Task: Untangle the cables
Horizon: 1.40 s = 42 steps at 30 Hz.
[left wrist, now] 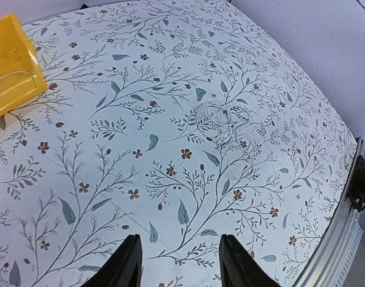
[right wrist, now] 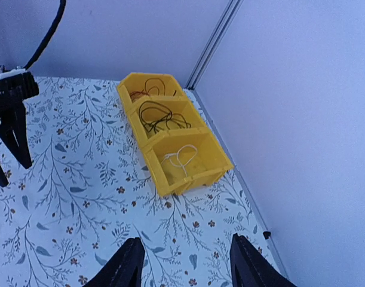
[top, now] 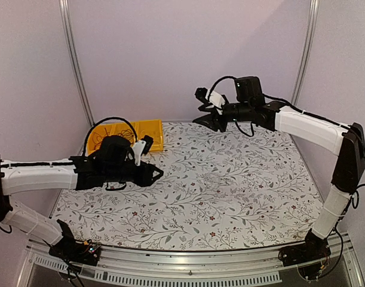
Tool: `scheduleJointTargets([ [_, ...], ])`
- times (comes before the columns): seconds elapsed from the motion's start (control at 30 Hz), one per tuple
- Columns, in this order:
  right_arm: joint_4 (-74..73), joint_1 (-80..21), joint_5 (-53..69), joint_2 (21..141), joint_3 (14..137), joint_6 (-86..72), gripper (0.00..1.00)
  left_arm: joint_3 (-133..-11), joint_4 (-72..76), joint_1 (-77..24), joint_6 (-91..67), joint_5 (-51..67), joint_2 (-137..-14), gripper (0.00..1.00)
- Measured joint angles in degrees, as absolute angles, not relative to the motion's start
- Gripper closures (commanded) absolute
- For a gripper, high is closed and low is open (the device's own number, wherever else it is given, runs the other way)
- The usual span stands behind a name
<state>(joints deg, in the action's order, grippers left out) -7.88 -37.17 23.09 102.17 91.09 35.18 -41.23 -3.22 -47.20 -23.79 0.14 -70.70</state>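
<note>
Three yellow bins [right wrist: 170, 140] stand in a row at the back left of the table, also seen from above [top: 149, 134]. In the right wrist view the far bin holds a coiled red cable [right wrist: 149, 88], the middle one a black cable [right wrist: 160, 116], and the near one a pale cable [right wrist: 181, 158]. Each of these lies apart in its own bin; another pale cable lies looped on the cloth. My left gripper [top: 157, 173] is open and empty above the flowered cloth, right of the bins; its jaws show wide apart [left wrist: 179, 239]. My right gripper [top: 203, 118] is open and empty [right wrist: 188, 239], raised at the back centre.
The flowered tablecloth [top: 230, 197] covers the table. A faint thin round loop of cable [left wrist: 215, 118] shows on the cloth. One bin's corner [left wrist: 12, 66] shows in the left wrist view. Walls close in at the back and sides. A metal rail [top: 188, 263] runs along the near edge.
</note>
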Motion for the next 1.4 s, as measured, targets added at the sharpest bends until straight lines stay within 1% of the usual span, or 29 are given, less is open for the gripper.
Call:
scheduleJointTargets([
  [0.13, -17.52, -32.18, 24.69, 100.47, 80.40, 36.49, 0.48, -49.34, -0.64, -48.80, -20.91, 7.79, -84.79, 0.45],
  [0.3, -25.74, -29.06, 25.04, 98.54, 68.45, 36.49, 0.45, -60.86, 0.34, -52.80, -18.65, 13.87, -99.20, 0.45],
  [0.43, -28.23, -29.26, 25.26, 92.79, 64.79, 36.47, 0.44, -71.59, -4.29, -53.63, -18.44, 16.73, -110.26, 0.46],
  [0.57, -28.03, -29.26, 25.32, 87.18, 64.66, 36.49, 0.43, -76.84, -9.02, -53.63, -18.46, 17.65, -116.64, 0.47],
  [0.6, -28.03, -29.26, 25.28, 86.43, 64.66, 36.49, 0.43, -77.67, -10.09, -53.63, -18.46, 17.82, -117.71, 0.49],
  [0.7, -28.03, -29.23, 25.23, 85.86, 64.66, 36.49, 0.42, -79.64, -12.43, -53.63, -18.52, 18.96, -120.22, 0.58],
  [0.73, -28.05, -29.23, 25.21, 85.86, 64.62, 36.49, 0.42, -80.49, -13.02, -53.60, -18.46, 19.49, -121.12, 0.61],
  [0.83, -28.14, -29.17, 25.17, 85.86, 64.45, 36.47, 0.42, -82.70, -13.41, -53.28, -18.46, 21.43, -123.81, 0.76],
  [0.93, -28.14, -29.17, 25.15, 85.86, 64.42, 36.47, 0.42, -83.37, -13.65, -52.93, -18.68, 22.98, -125.36, 0.83],
  [1.07, -28.08, -29.17, 25.21, 85.86, 64.42, 36.47, 0.42, -83.35, -13.17, -51.62, -19.81, 23.81, -125.71, 1.00],
  [1.4, -27.97, -29.17, 25.63, 87.13, 65.63, 36.47, 0.42, -83.07, -11.22, -49.82, -20.62, 24.12, -125.45, 1.00],
])
